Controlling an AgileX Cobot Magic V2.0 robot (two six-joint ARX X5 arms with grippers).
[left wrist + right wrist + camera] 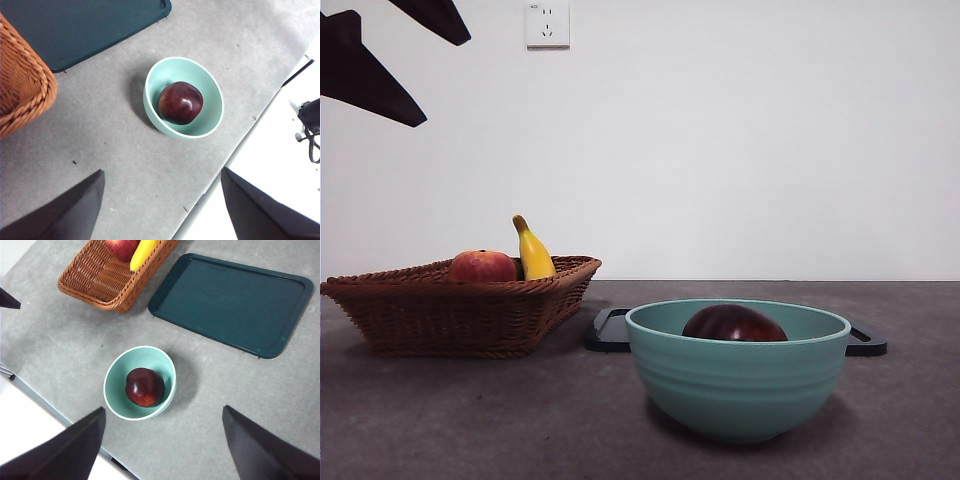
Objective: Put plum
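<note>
Nearest the front camera stands a mint-green bowl (738, 370) on the grey table (470, 420), and the plum (734, 324) rests inside it, only its dark glossy top showing above the rim. From above, the left wrist view shows the plum (180, 103) lying near the middle of the bowl (212, 107), touching its floor, with a bright highlight on the maroon skin. Behind the bowl lies a dark teal tray (235, 302), flat and bare, its black edge (608, 330) peeking out on either side of the bowl in the front view. Beside the tray sits a wicker basket (450, 310) holding a red-orange fruit (482, 266) and a yellow banana (533, 252) that leans upright against it. Both arms hang high above the table, well apart from the bowl. Left gripper (162, 205) has its black jaws spread wide with nothing between them, and right gripper (162, 445) is likewise spread and holds nothing. Two dark jaw tips (380, 75) show at the upper corner of the front view, left of a white wall socket (547, 23).
</note>
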